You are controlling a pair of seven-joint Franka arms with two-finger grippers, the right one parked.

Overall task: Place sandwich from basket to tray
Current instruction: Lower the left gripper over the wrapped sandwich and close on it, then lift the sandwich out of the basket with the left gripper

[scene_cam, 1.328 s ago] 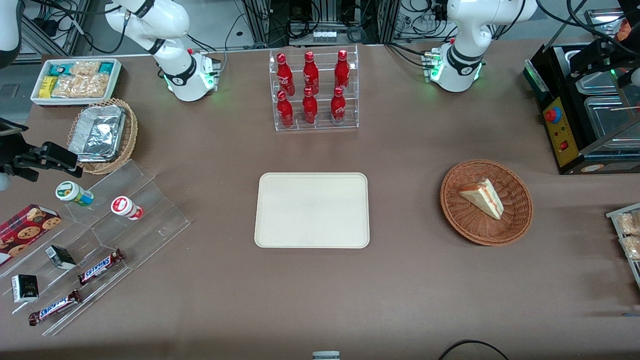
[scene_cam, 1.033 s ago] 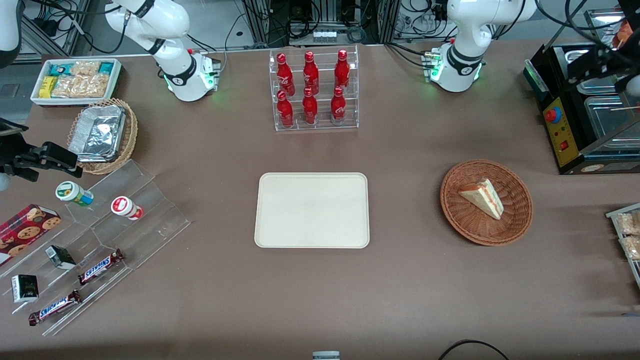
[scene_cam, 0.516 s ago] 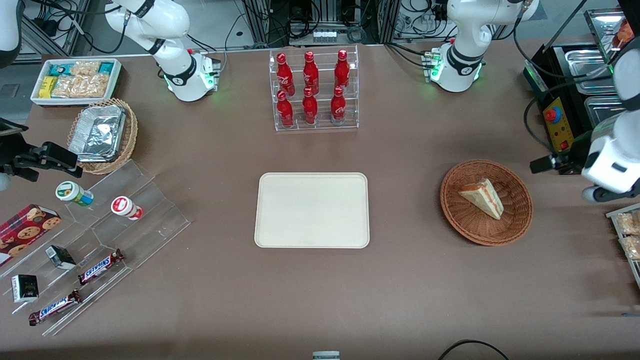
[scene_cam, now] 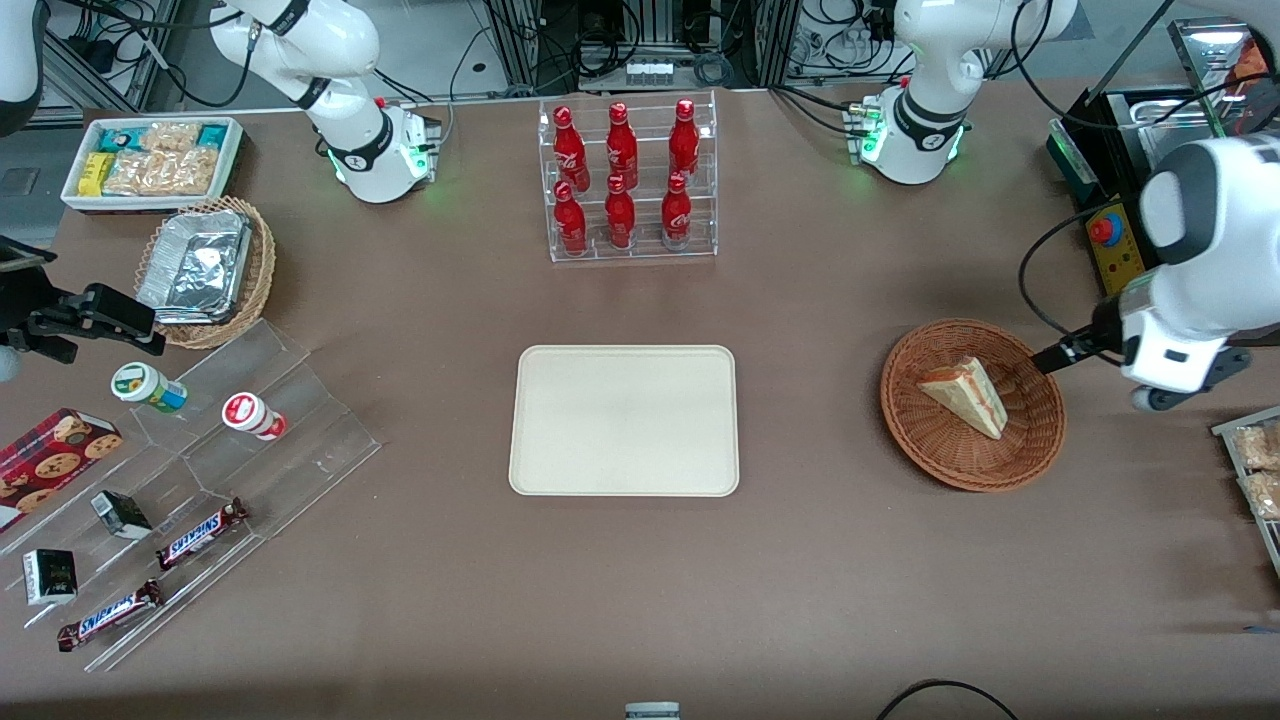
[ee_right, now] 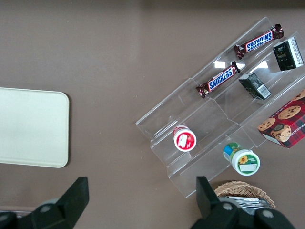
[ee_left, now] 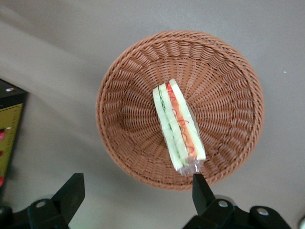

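The sandwich (scene_cam: 965,395), a pale wedge with red and yellowish layers, lies in the reddish-brown wicker basket (scene_cam: 900,420). My left gripper (scene_cam: 1070,348) hangs above the basket's edge toward the working arm's end of the table. In the left wrist view the sandwich (ee_left: 178,126) sits in clear wrap across the middle of the basket (ee_left: 124,133). There my gripper (ee_left: 138,191) is open and holds nothing; one fingertip (ee_left: 202,188) is over the rim near the sandwich's end, the other over bare table. The cream tray (scene_cam: 560,470) lies mid-table, nothing on it.
A black box with a yellow panel (scene_cam: 1120,260) stands close to the basket, farther from the front camera. A clear rack of red bottles (scene_cam: 630,180) stands farther back than the tray. Snack packets (scene_cam: 1255,470) lie at the working arm's table edge.
The left arm has swung down from over the black box toward the basket, and its gripper now hangs at the basket's edge. The sandwich, basket and tray have not moved.
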